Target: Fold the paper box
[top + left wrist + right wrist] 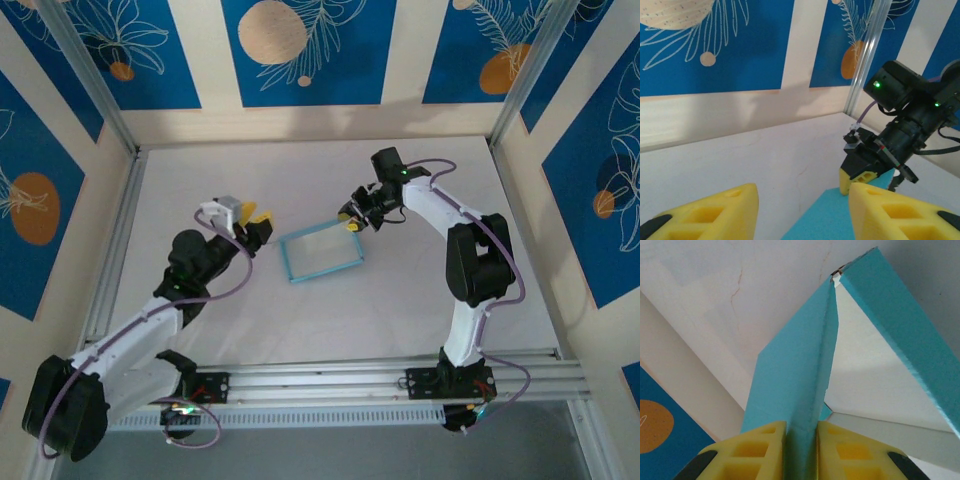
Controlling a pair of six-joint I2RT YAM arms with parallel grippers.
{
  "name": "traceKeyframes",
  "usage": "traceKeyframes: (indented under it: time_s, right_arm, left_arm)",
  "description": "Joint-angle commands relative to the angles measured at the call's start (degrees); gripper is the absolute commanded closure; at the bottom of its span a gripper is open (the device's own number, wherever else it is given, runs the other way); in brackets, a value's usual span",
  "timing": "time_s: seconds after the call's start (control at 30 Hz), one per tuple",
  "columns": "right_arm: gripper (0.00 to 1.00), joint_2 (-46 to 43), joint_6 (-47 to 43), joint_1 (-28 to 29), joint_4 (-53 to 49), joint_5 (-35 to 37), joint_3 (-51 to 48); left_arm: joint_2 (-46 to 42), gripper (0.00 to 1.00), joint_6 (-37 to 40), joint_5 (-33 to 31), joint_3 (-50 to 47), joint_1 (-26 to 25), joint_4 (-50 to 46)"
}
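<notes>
Looking at the paper box (322, 253) from above, I see a shallow light-blue rectangle with a white floor, lying near the middle of the surface (330, 330). Its long axis runs roughly left to right, with the right end turned a little toward the far edge.

The right fingers (352, 218) are at the box's far right corner. In the right wrist view the yellow fingers (760, 450) are pressed together on an upright blue wall of the box (795, 375). That view also shows the white inner face and the corner where two walls meet, with a small gap at the seam.

The left fingers (260, 215) sit just beside the box's left end, and from above I cannot make out any contact. In the left wrist view they (725, 210) stand well apart with nothing between them, and a blue patch of the box (825, 220) shows low in the gap.

Past that patch, the same view gives me the right arm's wrist (905, 120) with two green lights lit. One of its yellow fingers (847, 180) is down on the card.
</notes>
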Motion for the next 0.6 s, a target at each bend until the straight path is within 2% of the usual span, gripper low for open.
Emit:
traceKeyframes:
  time_s: [0.0, 0.07, 0.13, 0.2, 0.27, 0.37, 0.57]
  right_arm:
    - [0.78, 0.6, -0.6, -0.1, -1.2, 1.4, -1.2]
    - [0.78, 0.5, -0.9, -0.1, -1.1, 1.4, -1.4]
    - [0.77, 0.4, -1.3, -0.1, -1.3, 1.5, -1.5]
    - [0.77, 0.3, -1.5, -0.2, -1.5, 1.7, -1.6]
    - [0.77, 0.3, -1.9, -0.2, -1.7, 1.7, -1.5]
    - [0.76, 0.3, -2.1, -0.3, -1.9, 1.7, -1.5]
    - [0.75, 1.0, -2.0, -0.2, -2.9, 1.7, -0.2]
  left_arm:
    - [-0.8, 0.49, -3.7, -0.3, 1.2, 0.2, -6.3]
    - [-0.8, 0.47, -10.0, -11.2, 4.0, 0.4, -13.4]
    - [2.3, 0.47, -15.6, -16.3, 10.8, 1.6, -27.2]
    - [8.0, 0.46, -18.6, -11.2, 18.0, 3.5, -37.6]
    - [14.5, 0.38, -22.6, -2.7, 23.7, 4.9, -43.5]
    - [20.0, 0.31, -28.9, 6.8, 25.0, 6.4, -43.5]
    - [27.3, 0.3, -33.9, 11.9, 27.1, 10.1, -48.6]
